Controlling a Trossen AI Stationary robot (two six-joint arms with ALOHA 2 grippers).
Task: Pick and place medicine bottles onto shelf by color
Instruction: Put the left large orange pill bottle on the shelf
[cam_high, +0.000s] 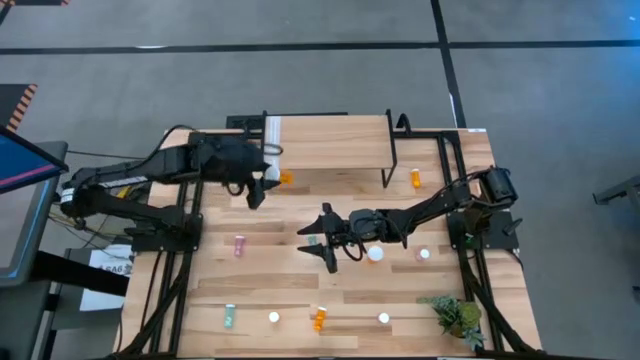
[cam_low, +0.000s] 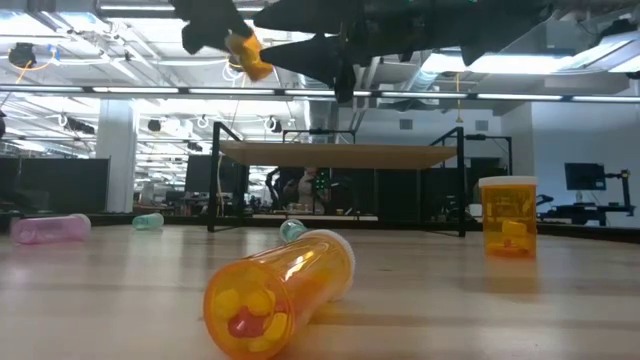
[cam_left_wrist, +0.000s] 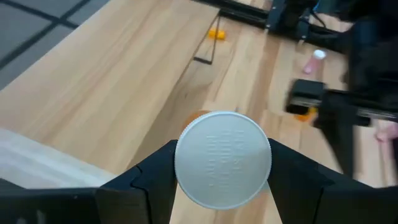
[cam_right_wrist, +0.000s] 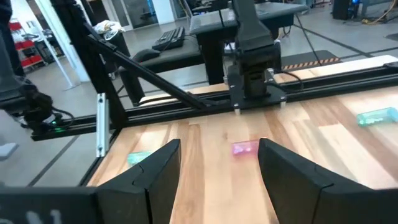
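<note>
In the high view's upper left, the left gripper (cam_high: 268, 186) pinched an orange bottle (cam_high: 285, 178) by its white cap beside the shelf (cam_high: 330, 140), while the right gripper (cam_high: 322, 243) hung mid-table, jaws spread and empty.

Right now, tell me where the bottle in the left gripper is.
The orange bottle is held in the left gripper, raised beside the shelf at its left front corner in the high view.
</note>
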